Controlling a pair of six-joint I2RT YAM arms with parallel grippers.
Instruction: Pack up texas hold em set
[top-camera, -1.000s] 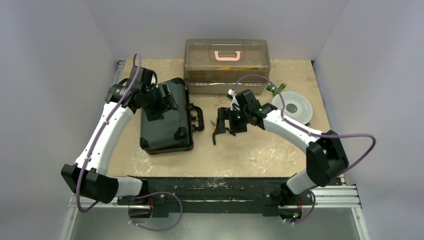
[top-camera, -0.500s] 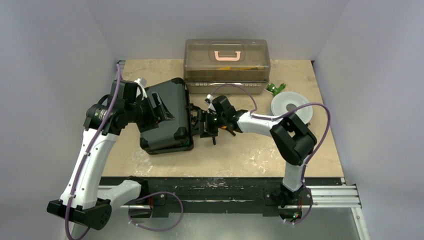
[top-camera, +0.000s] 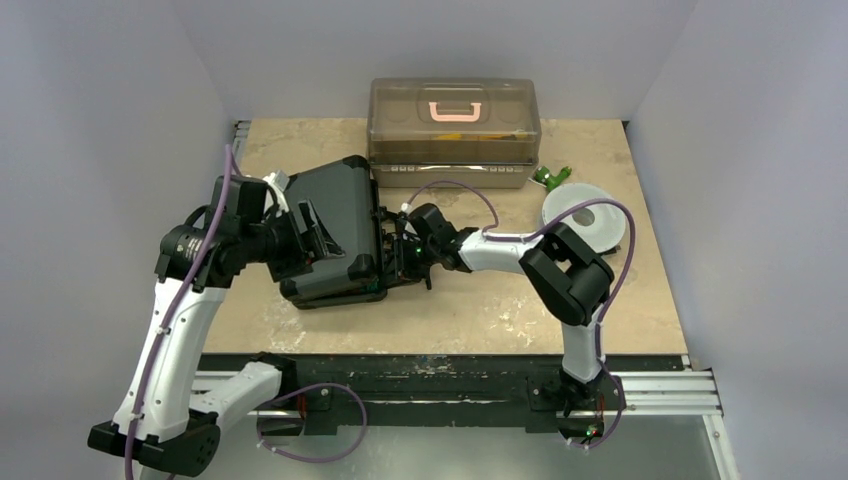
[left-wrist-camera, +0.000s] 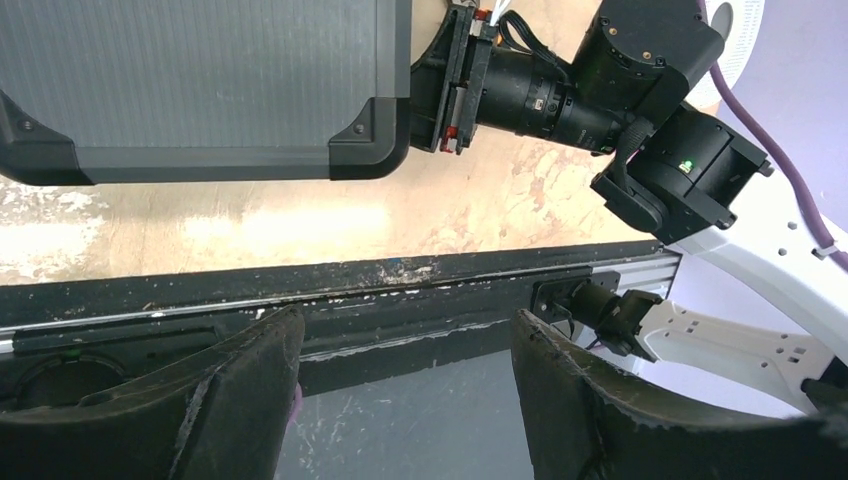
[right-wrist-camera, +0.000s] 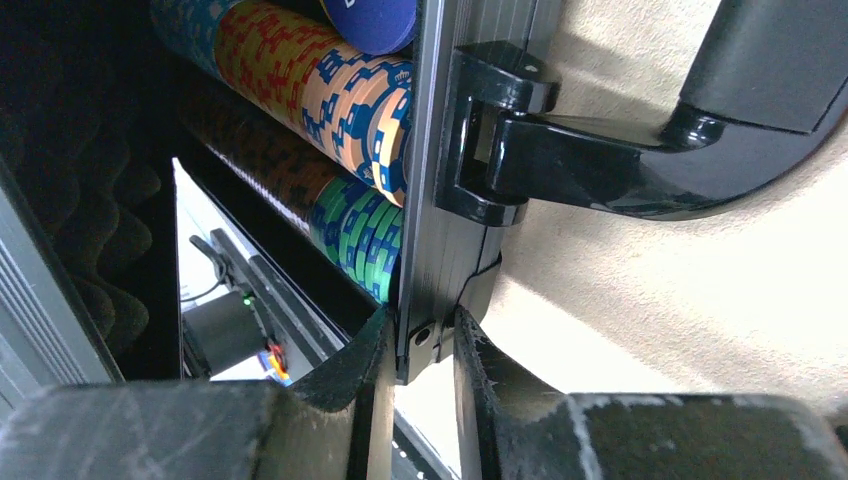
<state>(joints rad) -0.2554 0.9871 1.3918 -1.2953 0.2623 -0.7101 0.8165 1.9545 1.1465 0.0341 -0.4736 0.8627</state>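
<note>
The texas hold em set's black case (top-camera: 335, 225) lies left of centre with its lid (left-wrist-camera: 200, 80) tipped up. Rows of orange-blue chips (right-wrist-camera: 340, 90) and green chips (right-wrist-camera: 365, 235) show inside, beside the lid's dark foam lining. My right gripper (right-wrist-camera: 420, 335) is shut on the case's front wall (right-wrist-camera: 440, 200), just below the black handle (right-wrist-camera: 600, 170). In the top view that right gripper (top-camera: 397, 255) sits at the case's right edge. My left gripper (top-camera: 303, 235) stands open by the lid; in its wrist view the left gripper (left-wrist-camera: 405, 330) has nothing between its fingers (left-wrist-camera: 250, 380).
A big translucent brown box with a pink handle (top-camera: 453, 120) stands at the back. A white round dish (top-camera: 583, 215) and a small green item (top-camera: 548, 177) lie at the right. The black rail (top-camera: 450, 375) runs along the near edge.
My right arm swung left to the case and its jaws closed on the front wall. The left arm pulled back toward the near edge and the lid tipped up.
</note>
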